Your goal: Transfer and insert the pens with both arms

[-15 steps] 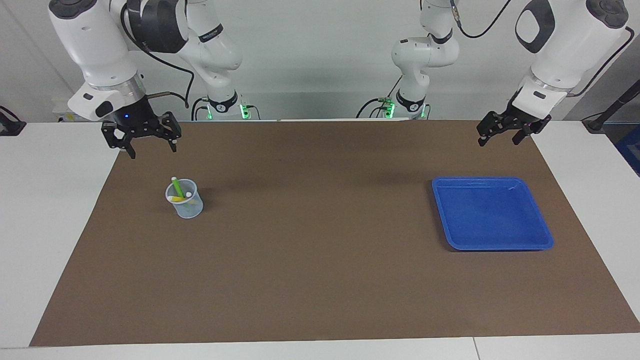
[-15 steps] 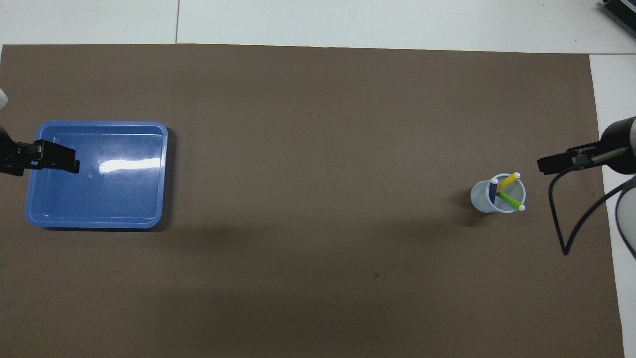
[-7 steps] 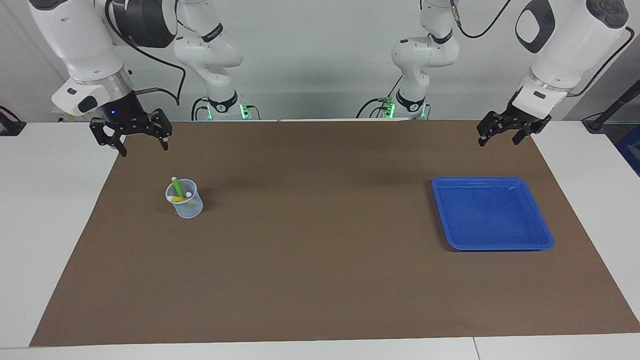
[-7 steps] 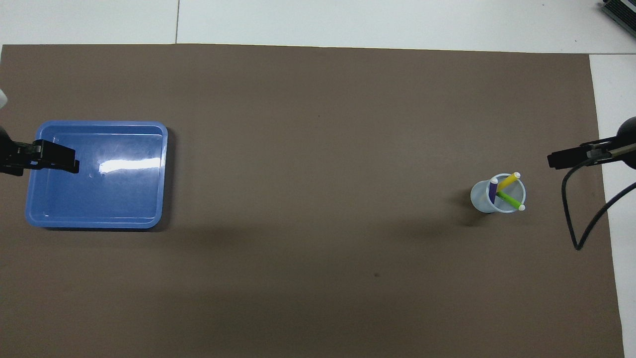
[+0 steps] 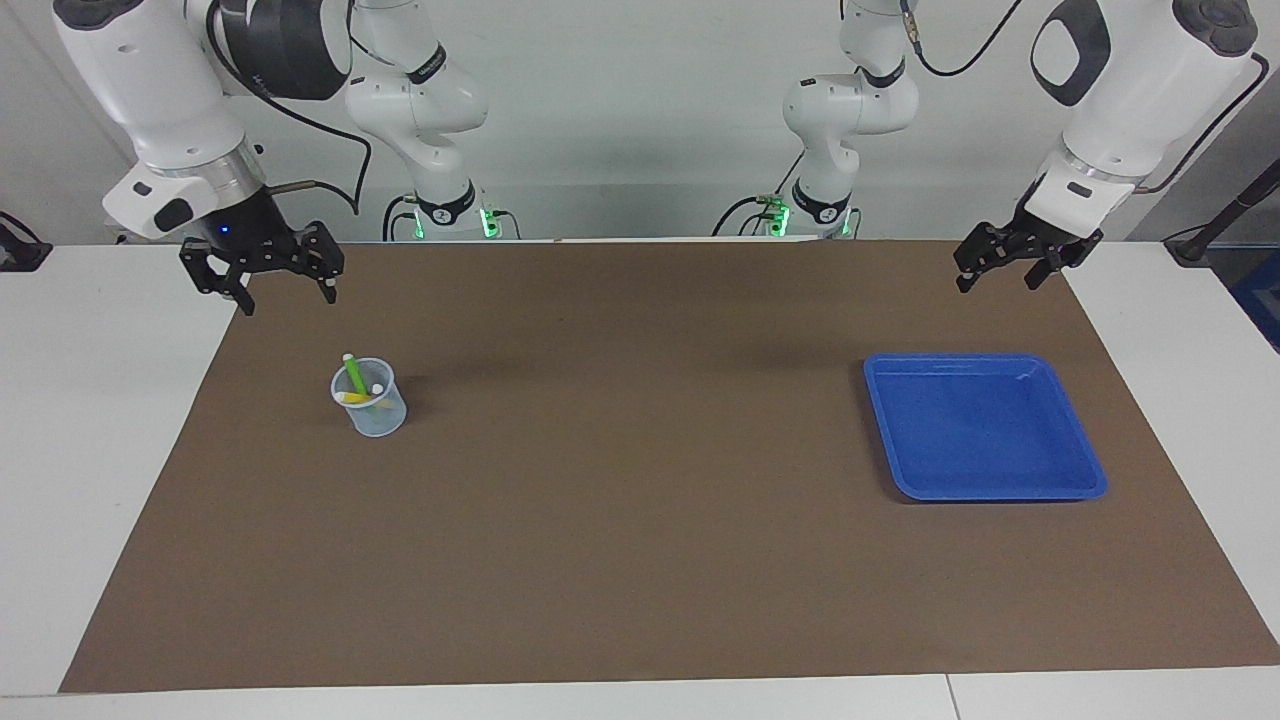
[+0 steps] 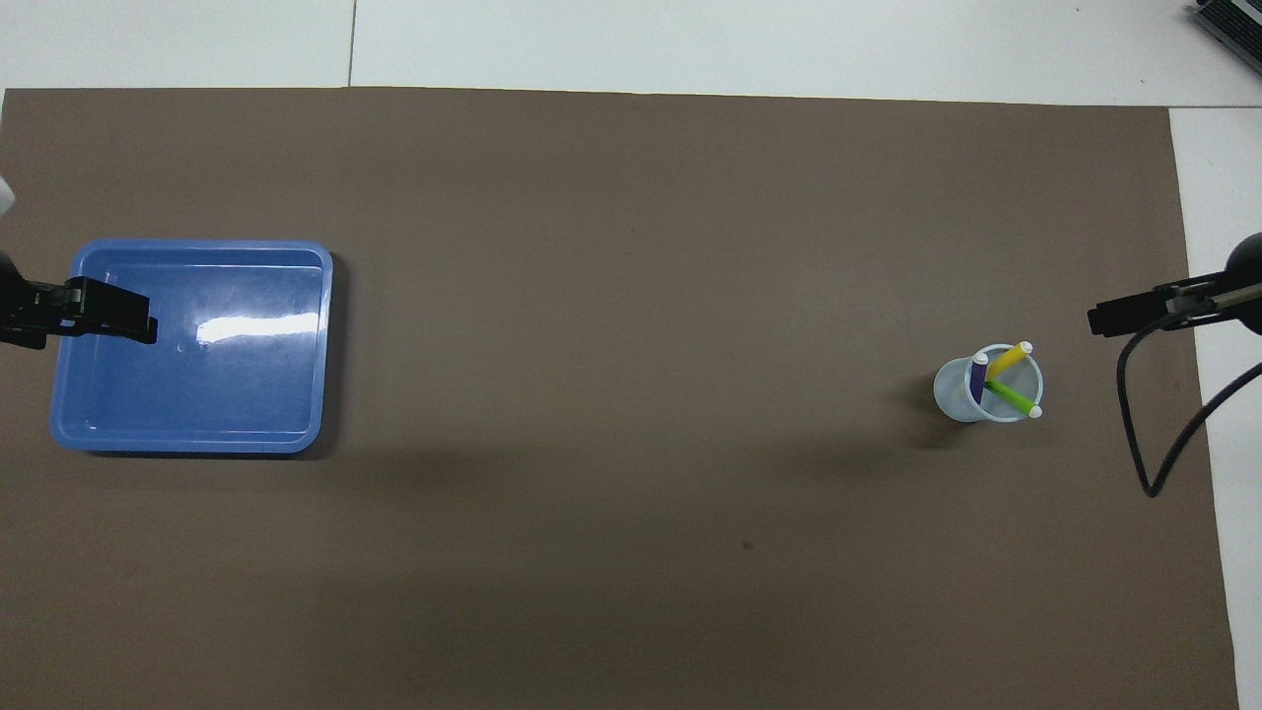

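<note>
A clear plastic cup stands on the brown mat toward the right arm's end and also shows in the overhead view. In it lean the green pen, the yellow pen and the purple pen. The purple pen is mostly hidden in the facing view. My right gripper is open and empty, raised over the mat's edge at that end, apart from the cup; it also shows in the overhead view. My left gripper is open and empty, raised over the mat by the blue tray.
A blue tray lies empty on the mat toward the left arm's end, and shows in the overhead view. A black cable hangs from the right wrist. White tabletop borders the mat on three sides.
My right gripper has drawn away from the cup toward the right arm's end of the table, then nearly stopped. The left arm, the cup and the pens have not moved.
</note>
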### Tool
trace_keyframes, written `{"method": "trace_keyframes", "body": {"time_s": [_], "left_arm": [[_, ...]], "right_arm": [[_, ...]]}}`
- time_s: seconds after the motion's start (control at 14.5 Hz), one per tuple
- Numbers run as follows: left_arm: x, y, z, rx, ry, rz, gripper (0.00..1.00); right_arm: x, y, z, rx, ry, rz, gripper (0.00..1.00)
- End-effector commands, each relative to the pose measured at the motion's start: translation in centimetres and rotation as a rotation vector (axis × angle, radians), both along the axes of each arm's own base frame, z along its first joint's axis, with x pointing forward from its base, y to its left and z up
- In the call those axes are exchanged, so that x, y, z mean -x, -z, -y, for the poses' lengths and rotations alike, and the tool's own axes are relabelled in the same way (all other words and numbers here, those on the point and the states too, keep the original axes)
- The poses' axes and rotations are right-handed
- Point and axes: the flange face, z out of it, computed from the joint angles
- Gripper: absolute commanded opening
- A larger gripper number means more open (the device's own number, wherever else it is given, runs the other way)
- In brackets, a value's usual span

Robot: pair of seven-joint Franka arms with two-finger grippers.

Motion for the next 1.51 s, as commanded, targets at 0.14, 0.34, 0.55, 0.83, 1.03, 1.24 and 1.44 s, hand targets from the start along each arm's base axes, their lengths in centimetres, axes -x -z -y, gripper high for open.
{"method": "trace_keyframes", "body": {"time_s": [0.14, 0.34, 0.55, 0.83, 1.03, 1.24, 1.44], "left_arm": [[0.3, -0.2, -0.3, 0.001, 0.002, 0.010, 1.00], [0.2, -0.2, -0.3, 0.001, 0.002, 0.013, 1.00], [0.2, -0.2, -0.2, -0.001, 0.004, 0.013, 1.00], [0.2, -0.2, -0.2, 0.001, 0.008, 0.016, 1.00], [0.2, -0.2, -0.2, 0.001, 0.008, 0.018, 1.00], [0.2, -0.3, -0.2, 0.000, 0.009, 0.018, 1.00], [0.2, -0.2, -0.2, 0.001, 0.008, 0.016, 1.00]], "right_arm": [[-1.0, -1.3, 0.1, -0.012, 0.024, -0.021, 1.00], [-0.8, -1.4, 0.9, -0.013, 0.037, -0.035, 1.00], [-0.8, -1.9, -0.6, -0.016, 0.022, -0.031, 1.00], [-0.6, -2.8, -1.0, -0.018, 0.044, -0.036, 1.00], [-0.8, -3.0, -1.3, -0.020, 0.047, -0.046, 1.00], [-0.8, -2.9, -1.7, -0.020, 0.058, -0.048, 1.00], [-0.8, -2.7, -1.4, -0.020, 0.067, -0.054, 1.00]]}}
